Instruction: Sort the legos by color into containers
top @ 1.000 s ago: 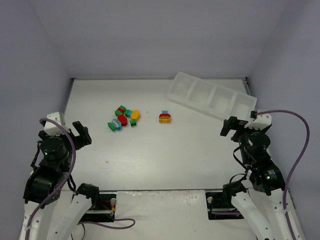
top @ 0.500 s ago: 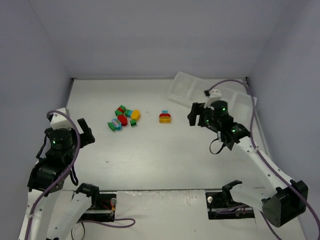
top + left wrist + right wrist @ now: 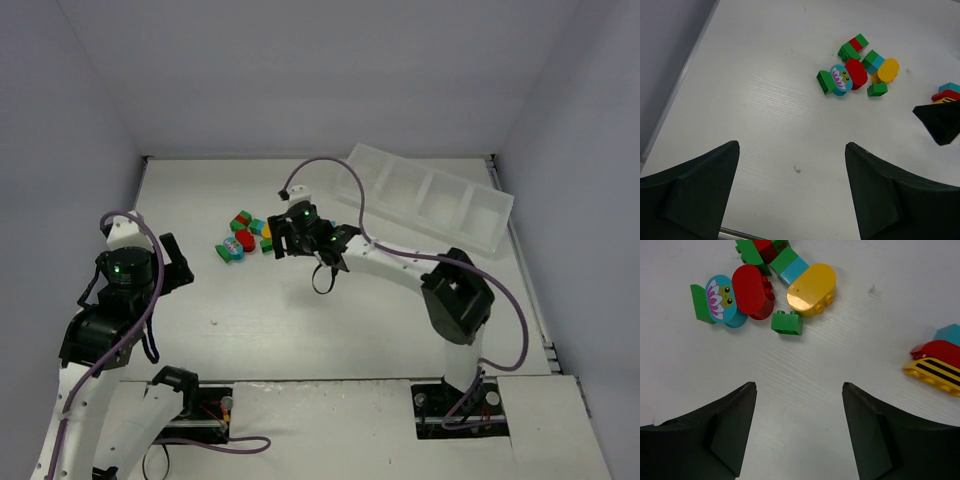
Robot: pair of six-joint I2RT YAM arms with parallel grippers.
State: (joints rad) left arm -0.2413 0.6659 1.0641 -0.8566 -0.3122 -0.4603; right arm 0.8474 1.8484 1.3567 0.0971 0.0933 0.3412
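The legos (image 3: 245, 235) lie in a loose cluster on the white table, left of centre. The right wrist view shows a small green brick (image 3: 787, 322), a yellow oval (image 3: 811, 290), a red oval (image 3: 751, 290) and a teal flower-face piece (image 3: 720, 300). A red, yellow and teal stack (image 3: 937, 362) lies apart to their right. My right gripper (image 3: 282, 243) is open and empty, just right of the cluster, the green brick ahead of its fingers. My left gripper (image 3: 168, 262) is open and empty, left of the cluster. The containers (image 3: 400, 185), four empty compartments, sit at the back right.
The right arm (image 3: 390, 265) stretches across the middle of the table from the near right. One right finger (image 3: 940, 122) shows in the left wrist view beside the separate stack (image 3: 947, 92). Grey walls close in the table at the back and both sides.
The right arm has swung from the near right, past the tray, leftward across the table to the lego cluster. The left arm has shifted slightly forward. The legos have not moved.
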